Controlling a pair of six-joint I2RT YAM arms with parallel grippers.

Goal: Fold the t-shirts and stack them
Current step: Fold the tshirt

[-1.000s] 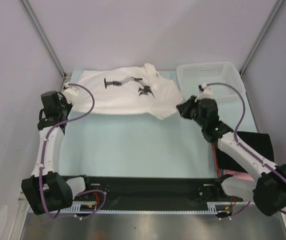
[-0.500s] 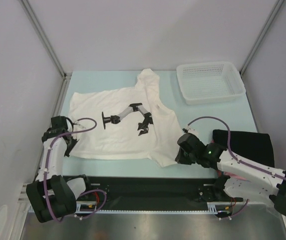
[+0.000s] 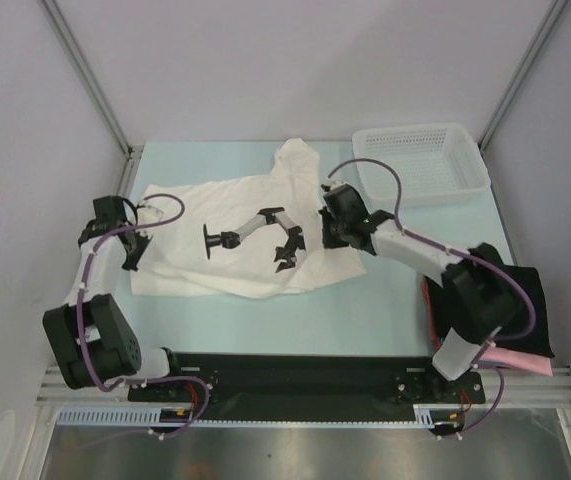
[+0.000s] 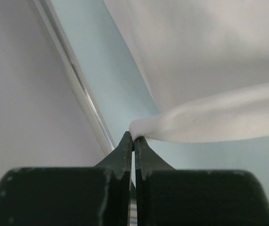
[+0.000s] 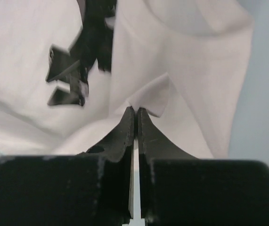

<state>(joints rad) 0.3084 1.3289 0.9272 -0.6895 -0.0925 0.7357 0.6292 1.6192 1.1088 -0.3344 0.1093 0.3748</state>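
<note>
White shirt [image 3: 180,265]: mid-table, half folded, rumpled.
Left claw [image 4: 133,140]: clamped shut on its left edge.
Right claw [image 5: 135,111]: clamped shut on a fold at its right side.
Done: black shirt [image 3: 537,310] over pink shirt [image 3: 525,362], folded, near right.
Left: we finish folding, then stack.

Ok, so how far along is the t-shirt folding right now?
Done: a black t-shirt lies folded on a pink t-shirt at the near right of the table. In hand: the left fingers and right fingers each pinch the white t-shirt, spread and rumpled. Left: fold it, stack it.
</note>
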